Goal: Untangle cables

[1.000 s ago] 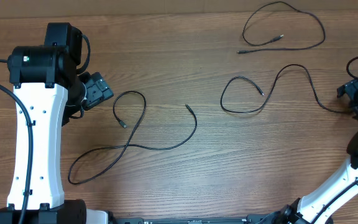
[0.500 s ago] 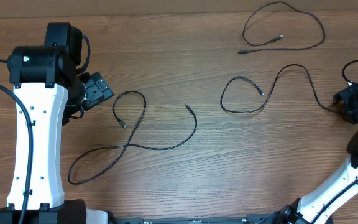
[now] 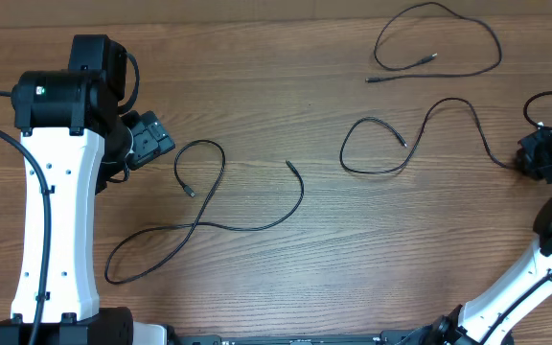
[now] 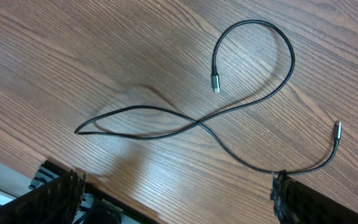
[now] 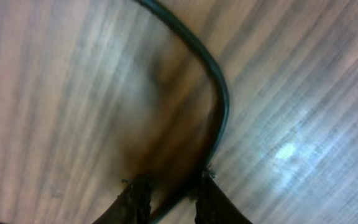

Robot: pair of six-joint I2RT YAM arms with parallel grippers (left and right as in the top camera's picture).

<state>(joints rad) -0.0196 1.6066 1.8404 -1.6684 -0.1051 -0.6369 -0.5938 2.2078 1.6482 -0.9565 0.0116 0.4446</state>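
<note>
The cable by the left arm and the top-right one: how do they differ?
The left cable crosses itself once, like a figure eight; the top-right cable makes one open loop, uncrossed. The left cable sprawls wider than the top-right cable. Both are thin and black.

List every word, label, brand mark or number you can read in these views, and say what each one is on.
No text can be read in any view.
A small pale green mark on the black upper housing of the left arm is too small to read.
The black cables and the wooden table show no print.
The right wrist view is too blurred to show any lettering.
</note>
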